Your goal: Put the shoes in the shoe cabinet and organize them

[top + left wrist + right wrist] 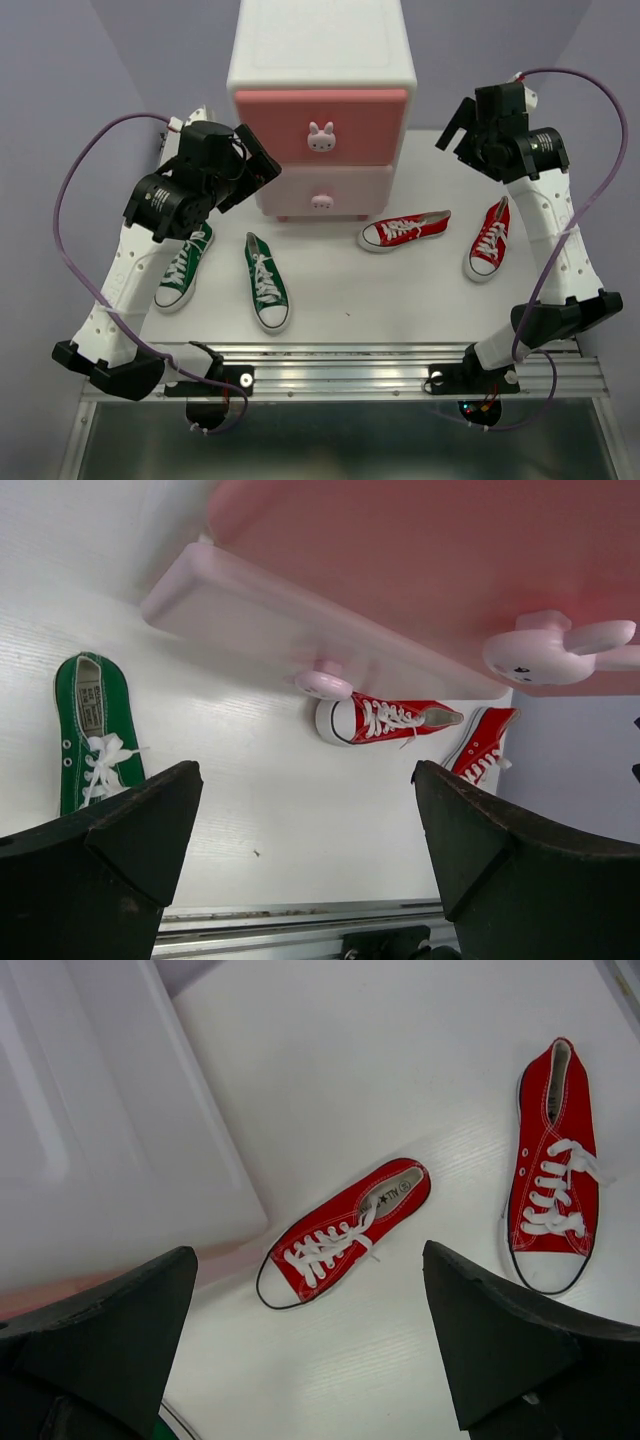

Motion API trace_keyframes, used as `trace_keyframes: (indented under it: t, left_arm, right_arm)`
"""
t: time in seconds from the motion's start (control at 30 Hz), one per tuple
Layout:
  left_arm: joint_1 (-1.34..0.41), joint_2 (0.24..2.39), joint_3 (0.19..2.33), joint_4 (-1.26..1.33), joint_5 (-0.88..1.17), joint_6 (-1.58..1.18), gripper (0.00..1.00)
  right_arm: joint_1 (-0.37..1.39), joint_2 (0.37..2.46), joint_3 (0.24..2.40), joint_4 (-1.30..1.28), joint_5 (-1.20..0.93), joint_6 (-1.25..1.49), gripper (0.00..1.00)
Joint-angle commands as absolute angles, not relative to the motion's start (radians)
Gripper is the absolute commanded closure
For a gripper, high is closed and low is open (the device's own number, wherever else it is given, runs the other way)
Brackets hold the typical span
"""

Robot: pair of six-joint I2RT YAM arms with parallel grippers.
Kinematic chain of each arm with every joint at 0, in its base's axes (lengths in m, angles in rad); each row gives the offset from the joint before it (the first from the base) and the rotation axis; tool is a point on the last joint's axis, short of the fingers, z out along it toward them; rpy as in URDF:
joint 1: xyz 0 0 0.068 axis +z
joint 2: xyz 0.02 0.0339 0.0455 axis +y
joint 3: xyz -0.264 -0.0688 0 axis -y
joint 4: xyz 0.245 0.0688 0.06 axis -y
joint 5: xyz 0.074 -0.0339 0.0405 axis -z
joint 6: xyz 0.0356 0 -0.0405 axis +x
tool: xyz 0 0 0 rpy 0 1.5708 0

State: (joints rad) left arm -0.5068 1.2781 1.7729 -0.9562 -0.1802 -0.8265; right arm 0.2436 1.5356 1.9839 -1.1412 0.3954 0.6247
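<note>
Shoes sit loose on the desk [340,310], all four outside the shoe cabinet [320,60]. The green pair is off its left front corner, one green shoe [185,265] farther left than the other green shoe [267,282]. The red pair is off its right front corner, the near red shoe [403,230] lying crosswise close to the cabinet's foot and the far red shoe [488,238] farther right. The upper drawer [320,125] and lower drawer [320,190] both look closed.

These sneakers should be light, with soft canvas that gives and a stiffer rubber sole. The surest hold is probably across the sidewalls at midfoot, clear of the loose laces.

The left hand [305,780] hovers by the cabinet's left front edge, jaws spread wide and empty, with the green pair below and apart from it. The right hand [308,1255] hangs off the cabinet's right side, equally wide and empty, well above the red pair.
</note>
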Motion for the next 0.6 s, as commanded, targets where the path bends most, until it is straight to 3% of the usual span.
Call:
trace_keyframes:
  t: [0.0, 0.2, 0.37, 0.47, 0.57]
  left_arm:
    - [-0.526, 1.252, 1.772, -0.904, -0.169, -0.799, 0.01]
    - [-0.578, 1.290, 1.807, -0.836, -0.144, -0.755, 0.01]
    - [-0.632, 1.353, 1.893, -0.785, -0.140, -0.713, 0.01]
    - [-0.638, 1.384, 1.927, -0.778, -0.150, -0.716, 0.01]
    - [-0.640, 1.402, 1.954, -0.784, -0.156, -0.716, 0.01]
  right_arm:
    - [0.249, 1.511, 2.046, -1.036, 0.399, 0.530, 0.00]
    - [0.249, 1.494, 2.144, -0.794, 0.212, 0.379, 0.00]
    - [0.249, 1.646, 2.428, -0.830, 0.065, 0.390, 0.00]
    - [0.249, 1.654, 2.403, -0.747, 0.008, 0.425, 0.00]
    - [0.249, 1.643, 2.353, -0.490, -0.092, 0.425, 0.00]
